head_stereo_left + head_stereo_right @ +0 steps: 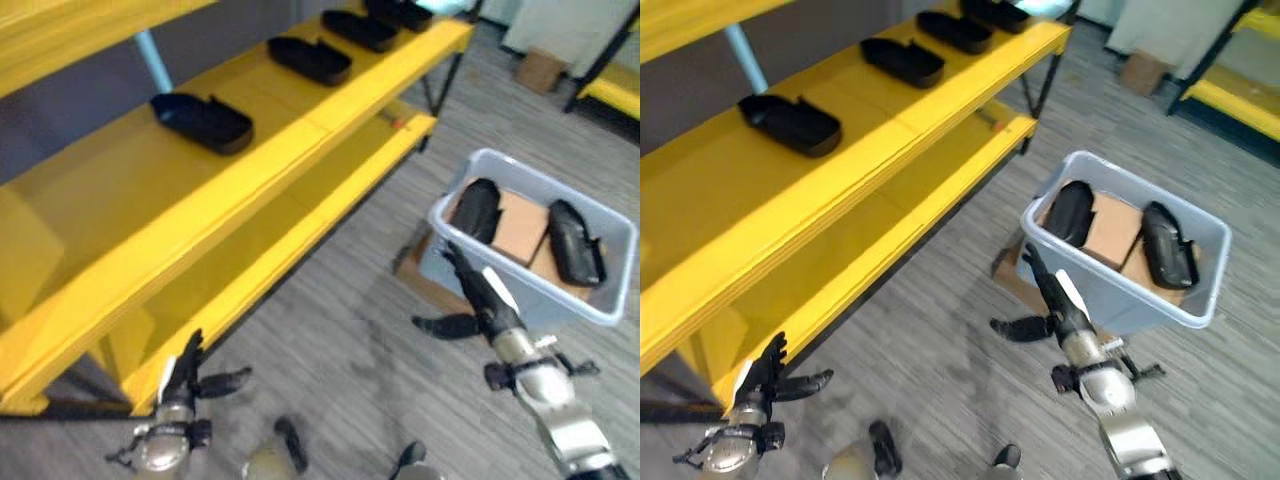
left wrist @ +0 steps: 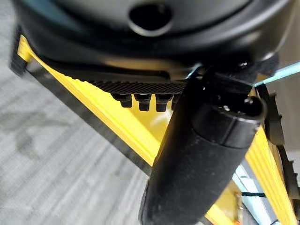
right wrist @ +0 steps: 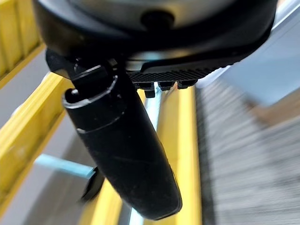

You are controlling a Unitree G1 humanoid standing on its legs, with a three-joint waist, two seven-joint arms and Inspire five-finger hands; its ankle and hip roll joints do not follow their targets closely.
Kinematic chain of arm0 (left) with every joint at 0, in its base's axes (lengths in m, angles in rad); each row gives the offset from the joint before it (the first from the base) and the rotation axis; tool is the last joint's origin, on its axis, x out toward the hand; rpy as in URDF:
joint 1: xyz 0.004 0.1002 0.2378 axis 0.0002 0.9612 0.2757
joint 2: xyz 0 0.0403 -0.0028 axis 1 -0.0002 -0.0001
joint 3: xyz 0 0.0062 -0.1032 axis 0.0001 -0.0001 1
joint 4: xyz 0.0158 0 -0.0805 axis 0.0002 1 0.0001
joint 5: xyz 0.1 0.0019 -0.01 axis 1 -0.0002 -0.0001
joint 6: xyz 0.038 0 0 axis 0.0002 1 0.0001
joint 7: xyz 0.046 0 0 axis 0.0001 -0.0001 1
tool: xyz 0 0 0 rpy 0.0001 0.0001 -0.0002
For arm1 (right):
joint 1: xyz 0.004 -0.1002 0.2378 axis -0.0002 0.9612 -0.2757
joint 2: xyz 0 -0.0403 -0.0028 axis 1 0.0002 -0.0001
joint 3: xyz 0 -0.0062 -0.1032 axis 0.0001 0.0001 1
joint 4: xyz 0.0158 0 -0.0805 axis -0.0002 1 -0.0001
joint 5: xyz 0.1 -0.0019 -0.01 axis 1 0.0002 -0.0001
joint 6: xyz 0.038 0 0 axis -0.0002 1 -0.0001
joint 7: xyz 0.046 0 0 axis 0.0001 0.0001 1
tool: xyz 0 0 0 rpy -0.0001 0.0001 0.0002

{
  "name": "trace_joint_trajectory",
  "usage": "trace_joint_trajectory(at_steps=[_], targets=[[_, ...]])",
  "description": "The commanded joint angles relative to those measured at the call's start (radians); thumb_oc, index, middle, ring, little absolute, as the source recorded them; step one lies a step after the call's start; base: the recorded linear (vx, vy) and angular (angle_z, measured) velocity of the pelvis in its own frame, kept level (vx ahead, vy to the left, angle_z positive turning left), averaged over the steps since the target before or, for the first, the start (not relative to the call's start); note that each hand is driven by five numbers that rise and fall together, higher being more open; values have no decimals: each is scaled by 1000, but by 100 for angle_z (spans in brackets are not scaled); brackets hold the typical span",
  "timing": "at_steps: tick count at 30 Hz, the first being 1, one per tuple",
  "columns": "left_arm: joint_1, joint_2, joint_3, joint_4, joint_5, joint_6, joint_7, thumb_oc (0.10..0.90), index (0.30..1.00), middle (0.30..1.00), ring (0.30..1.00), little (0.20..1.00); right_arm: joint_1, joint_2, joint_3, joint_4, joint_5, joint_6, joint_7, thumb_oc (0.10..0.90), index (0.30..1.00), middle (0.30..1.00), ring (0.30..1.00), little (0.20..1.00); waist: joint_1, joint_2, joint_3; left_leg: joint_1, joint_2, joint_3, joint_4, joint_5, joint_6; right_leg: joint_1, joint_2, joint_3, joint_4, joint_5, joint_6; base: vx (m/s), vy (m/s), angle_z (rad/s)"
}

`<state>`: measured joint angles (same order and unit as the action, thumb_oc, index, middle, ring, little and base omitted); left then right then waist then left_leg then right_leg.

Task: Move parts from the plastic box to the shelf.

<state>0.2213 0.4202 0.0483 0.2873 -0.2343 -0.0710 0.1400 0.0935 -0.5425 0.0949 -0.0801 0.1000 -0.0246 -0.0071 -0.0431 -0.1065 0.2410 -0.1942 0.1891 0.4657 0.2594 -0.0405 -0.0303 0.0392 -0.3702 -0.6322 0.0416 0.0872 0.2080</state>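
Observation:
A grey plastic box (image 1: 530, 290) stands on the floor at the right. Two black parts (image 1: 477, 210) (image 1: 575, 243) lie in it on brown cardboard. Several more black parts (image 1: 200, 122) (image 1: 308, 58) rest in a row on the upper board of the yellow shelf (image 1: 250, 180). My right hand (image 1: 490, 305) hangs just in front of the box's near wall, open, with straight fingers pointing up at it, the thumb spread and nothing held. My left hand (image 1: 183, 380) is low beside the shelf's bottom corner, open and holding nothing; its fingers are close to the yellow edge.
The lower shelf board (image 1: 300, 210) is bare. A flat cardboard piece (image 1: 420, 270) lies under the plastic box. A small cardboard box (image 1: 540, 70) and another yellow rack (image 1: 615, 90) stand at the far right. Grey floor lies open between shelf and box.

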Motion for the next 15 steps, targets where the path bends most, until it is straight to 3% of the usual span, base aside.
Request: trace_joint_trajectory(at_steps=[1, 5, 6, 8, 11, 12, 15], targets=[[-26, 39, 24, -84, -21, -83, -22, 900, 1000, 1000, 1000, 1000, -120, -7, -64, -91, 26, -118, -12, 900, 1000, 1000, 1000, 1000, 28, 36, -51, 177, 120, 92, -116, 71, -111, -73, 30, 50, 10, 61, 0, 52, -250, -26], [-7, 29, 29, -90, -18, -81, -33, 900, 1000, 1000, 1000, 1000, -104, -9, -73, -91, 28, -122, -10, 900, 1000, 1000, 1000, 1000, 20, 57, -51, 200, 163, 113, -136, 128, -141, -84, 73, 68, 22, 22, -24, 38, -198, -35], [-1, 19, 28, -84, -17, -81, -39, 900, 1000, 1000, 1000, 1000, -94, -8, -76, -84, 34, -125, -10, 900, 1000, 1000, 1000, 1000, 15, 68, -54, 209, 191, 116, -140, 173, -162, -85, 103, 77, 20, 3, -38, 43, -164, -26], [1, 13, 27, -83, -17, -81, -43, 900, 1000, 1000, 1000, 1000, -85, -9, -81, -87, 37, -127, -11, 900, 1000, 1000, 1000, 1000, 12, 77, -54, 215, 207, 118, -139, 187, -171, -83, 123, 84, 18, -10, -51, 55, -186, -19], [3, 4, 16, -72, -17, -82, -47, 900, 1000, 1000, 1000, 1000, -66, -14, -92, -92, 42, -134, -13, 900, 1000, 1000, 1000, 1000, 5, 98, -57, 225, 241, 107, -129, 241, -196, -80, 169, 106, 9, -40, -76, 109, -240, -18], [5, -3, 10, -76, -16, -82, -47, 900, 1000, 1000, 1000, 1000, -61, -16, -95, -95, 47, -141, -15, 900, 1000, 1000, 1000, 1000, 0, 112, -58, 233, 262, 93, -111, 281, -210, -79, 206, 129, 7, -66, -100, 90, -200, -22], [-3, -12, 5, -76, -19, -82, -40, 900, 1000, 1000, 1000, 1000, -66, -22, -91, -95, 46, -145, -19, 900, 1000, 1000, 1000, 1000, -3, 126, -54, 233, 280, 79, -88, 323, -217, -88, 237, 151, 7, -89, -124, 88, -230, -26]])
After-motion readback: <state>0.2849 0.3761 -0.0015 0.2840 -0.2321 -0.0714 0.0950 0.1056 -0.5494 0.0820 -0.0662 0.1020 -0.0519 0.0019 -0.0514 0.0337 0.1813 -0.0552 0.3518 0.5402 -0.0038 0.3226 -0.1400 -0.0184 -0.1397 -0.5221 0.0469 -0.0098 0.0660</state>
